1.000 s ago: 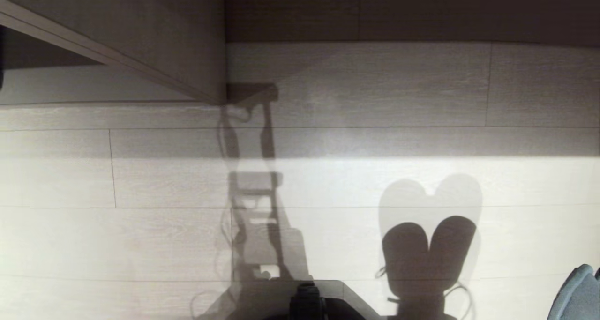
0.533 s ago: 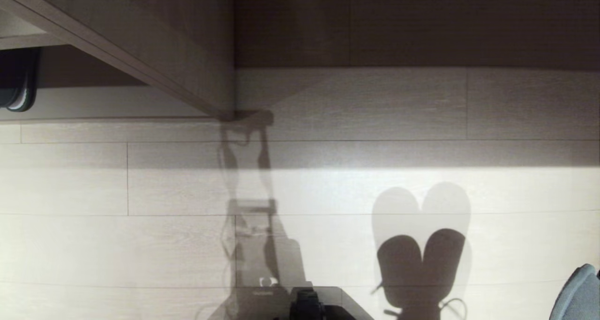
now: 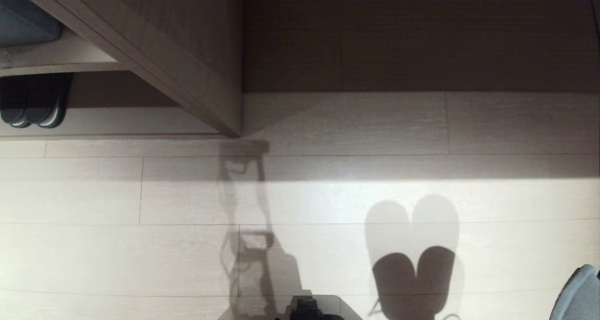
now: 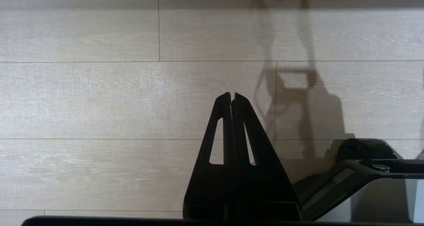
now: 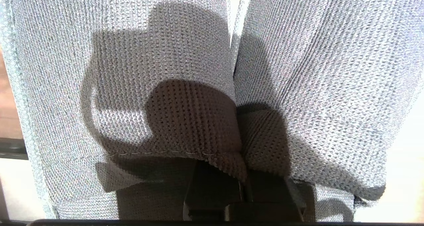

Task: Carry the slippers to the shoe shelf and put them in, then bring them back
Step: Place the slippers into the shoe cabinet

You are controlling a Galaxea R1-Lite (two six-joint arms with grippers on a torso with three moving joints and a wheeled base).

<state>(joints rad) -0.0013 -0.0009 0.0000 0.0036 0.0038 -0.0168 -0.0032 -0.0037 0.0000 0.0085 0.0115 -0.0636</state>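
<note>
Head view has tilted up, showing more shoe shelf [image 3: 154,71] far left; right gripper [image 5: 243,186] fingers clamp slippers [image 5: 159,87], left gripper [image 4: 232,98] fingers closed, empty.

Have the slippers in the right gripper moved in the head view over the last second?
No. The slippers stay at the head view's bottom right corner, while the shoe shelf and floor seams slide down: the camera has tilted up, not the slippers.

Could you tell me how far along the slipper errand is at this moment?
Done: the slippers are picked up, pinched by the right gripper, with one edge showing low at the head view's right. In hand: the carry; the shoe shelf lies ahead to the left. Left: putting them in and bringing them back. The left gripper hangs shut, empty.
</note>
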